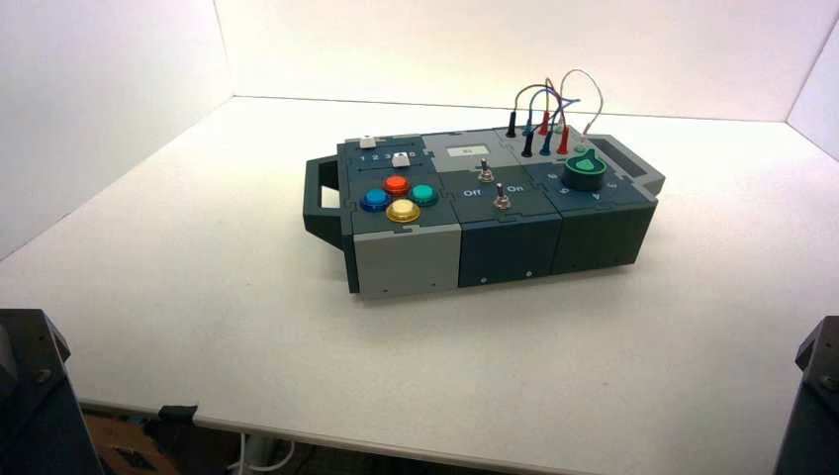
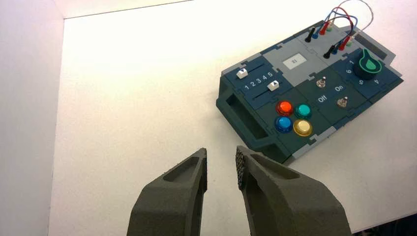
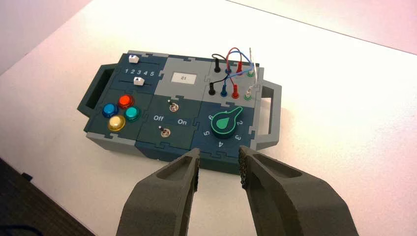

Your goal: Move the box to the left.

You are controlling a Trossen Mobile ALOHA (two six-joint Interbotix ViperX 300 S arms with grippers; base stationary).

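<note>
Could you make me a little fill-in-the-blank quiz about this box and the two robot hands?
The lone yellow thing on the box is a round ____.
The knob on the box's right end is coloured ____.
The labels by the toggle switches read "Off" and "____".
The left gripper and right gripper are both ____, holding nothing.

Missing words: button; green; On; open

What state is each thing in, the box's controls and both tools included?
Box: upright on the table, untouched, slightly askew
Upper slider: near the 1 end
Lower slider: around 4
Green knob: pointer between 1 and 2
Wires: plugged in, looping up
Left tool: open, holding nothing
Right tool: open, holding nothing
</note>
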